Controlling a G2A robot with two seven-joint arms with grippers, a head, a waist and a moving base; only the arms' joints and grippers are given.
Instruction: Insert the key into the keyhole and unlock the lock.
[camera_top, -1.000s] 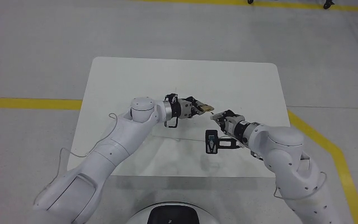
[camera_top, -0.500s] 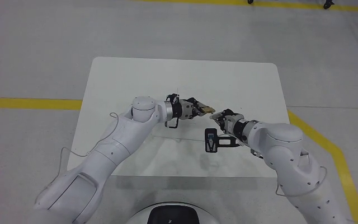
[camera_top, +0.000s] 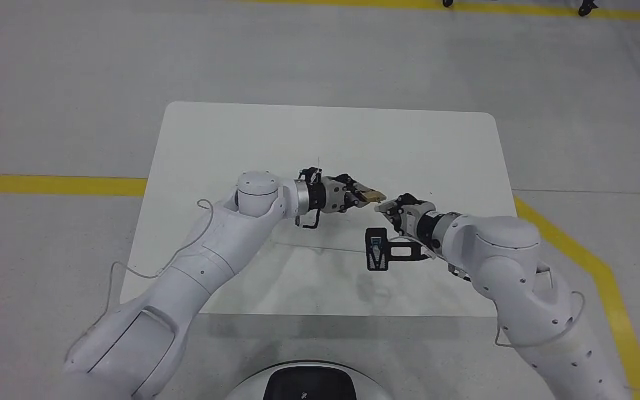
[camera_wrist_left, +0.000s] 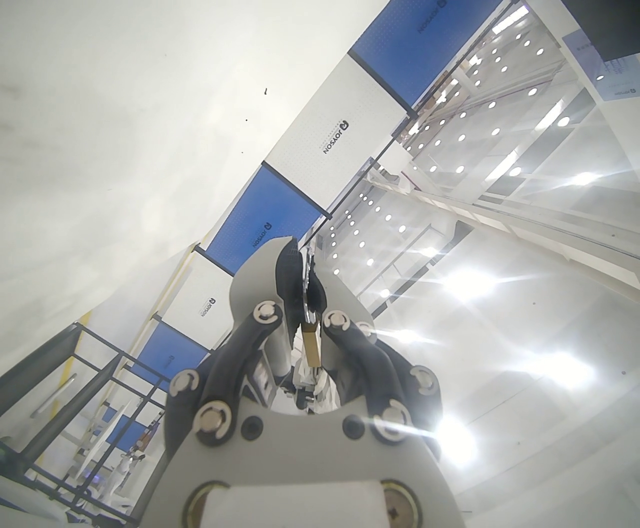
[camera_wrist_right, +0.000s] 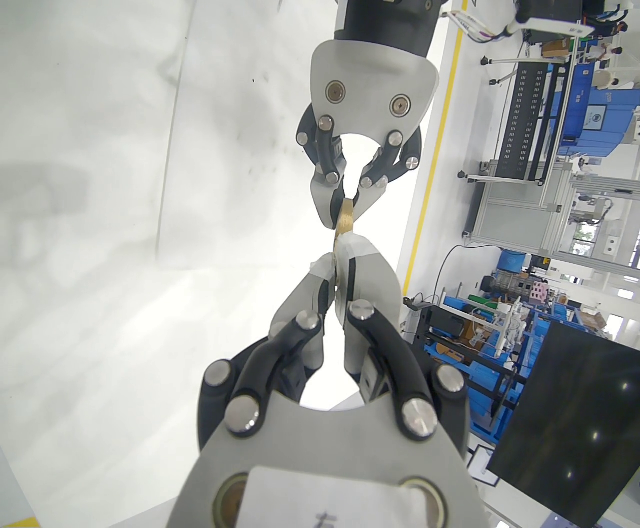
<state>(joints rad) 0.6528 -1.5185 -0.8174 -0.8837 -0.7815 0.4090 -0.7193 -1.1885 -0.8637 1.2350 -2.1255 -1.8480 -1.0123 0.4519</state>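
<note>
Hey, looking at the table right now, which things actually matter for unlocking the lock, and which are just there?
For the job:
lock, brass, gripped in the left hand
key, gripped in the right hand, pointed at the lock

Just there:
table, white
yellow floor line

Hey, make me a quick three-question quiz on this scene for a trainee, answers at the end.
1. True or false: the padlock lies loose on the table.
2. Multiple choice: what is the right gripper shut on? A, a key; B, a screwdriver; C, nothing.
3. Short answer: which gripper holds the padlock?

Key
1. False: it is clamped in a gripper.
2. A.
3. The left gripper.
</note>
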